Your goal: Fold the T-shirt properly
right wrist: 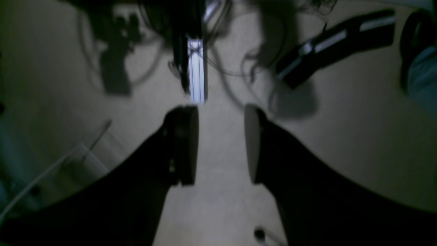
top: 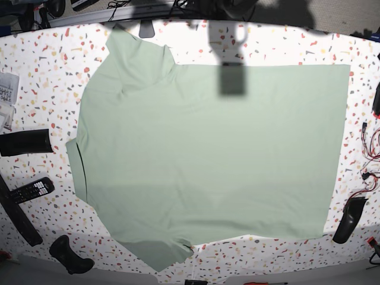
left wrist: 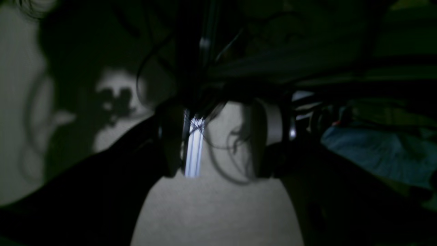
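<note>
The pale sage-green T-shirt [top: 208,154] lies spread flat on the speckled table [top: 53,65] in the base view. Its neck end is at the left, its hem at the right, and one sleeve [top: 133,50] points up while the other [top: 155,252] points down. My right gripper [right wrist: 221,143] is open, its two dark fingers apart over a pale bare surface. In the very dark left wrist view my left gripper [left wrist: 222,147] also stands open with nothing between its fingers. Neither wrist view shows the shirt.
A remote control [top: 32,190], a black cylinder [top: 25,142] and papers [top: 7,95] lie along the table's left edge. Black shapes sit at the bottom left [top: 68,255] and lower right [top: 348,219]. Red wires [top: 368,172] trail at the right edge.
</note>
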